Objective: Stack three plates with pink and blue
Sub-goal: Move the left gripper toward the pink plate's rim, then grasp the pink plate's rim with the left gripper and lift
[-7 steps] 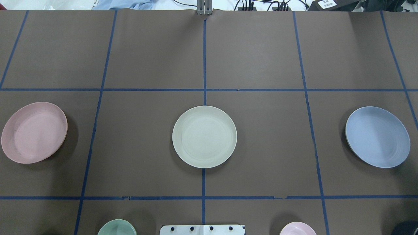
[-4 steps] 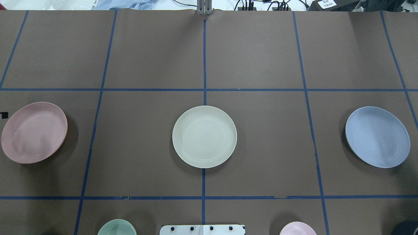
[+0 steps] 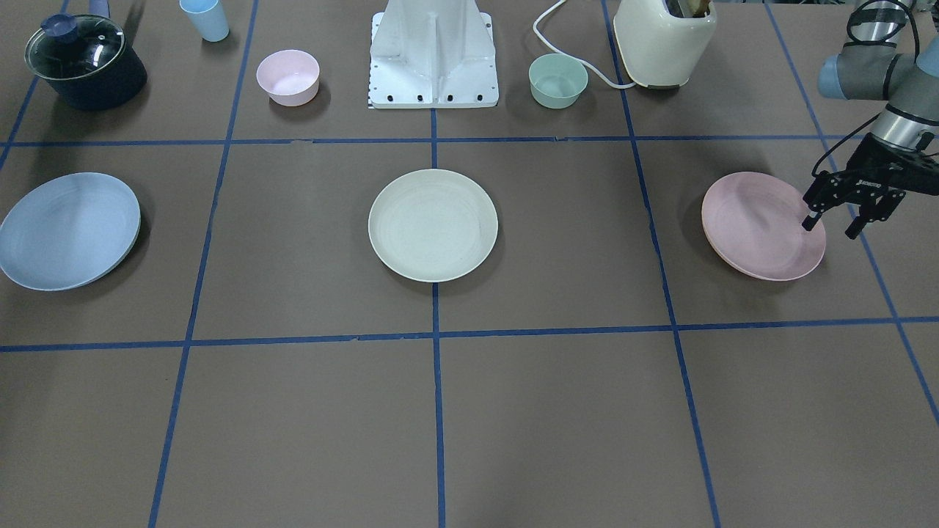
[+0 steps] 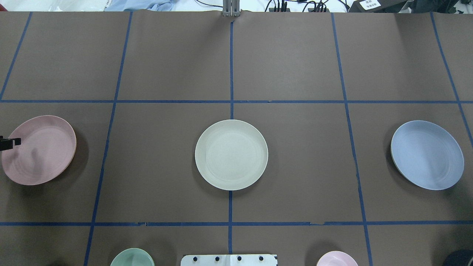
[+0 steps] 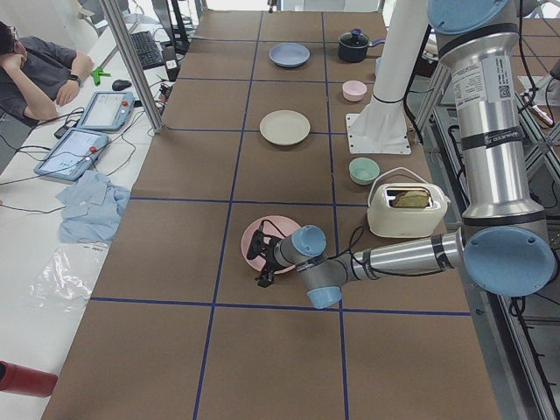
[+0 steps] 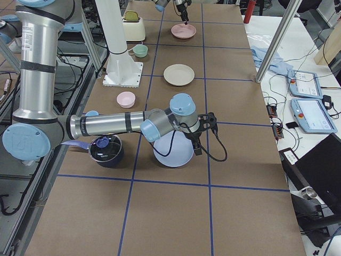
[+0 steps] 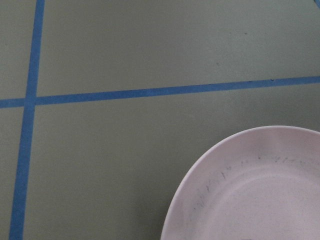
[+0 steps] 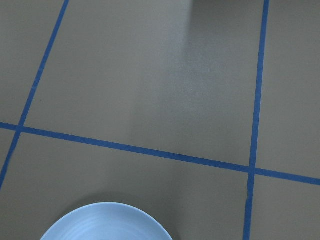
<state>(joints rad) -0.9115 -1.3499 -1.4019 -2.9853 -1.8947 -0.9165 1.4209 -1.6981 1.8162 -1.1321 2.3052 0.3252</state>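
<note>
Three plates lie apart in a row on the brown table. The cream plate [image 4: 231,154] is in the middle, the pink plate [image 4: 38,149] on my left, the blue plate [image 4: 427,154] on my right. In the front-facing view my left gripper [image 3: 830,226] is open and empty, with its jaws straddling the outer rim of the pink plate [image 3: 759,224]. One finger [image 4: 13,141] pokes in at the overhead view's left edge. My right gripper [image 6: 206,133] shows in the exterior right view, over the blue plate's [image 6: 173,152] far edge. It is open.
Along the robot's side stand a lidded dark pot [image 3: 84,62], a light blue cup [image 3: 205,18], a small pink bowl [image 3: 287,77], the white robot base [image 3: 433,55], a mint-green bowl [image 3: 558,81] and a cream toaster [image 3: 664,40].
My left gripper has come in from the left edge to the pink plate's outer rim, and its shadow now falls on the plate. The plates have not moved.
</note>
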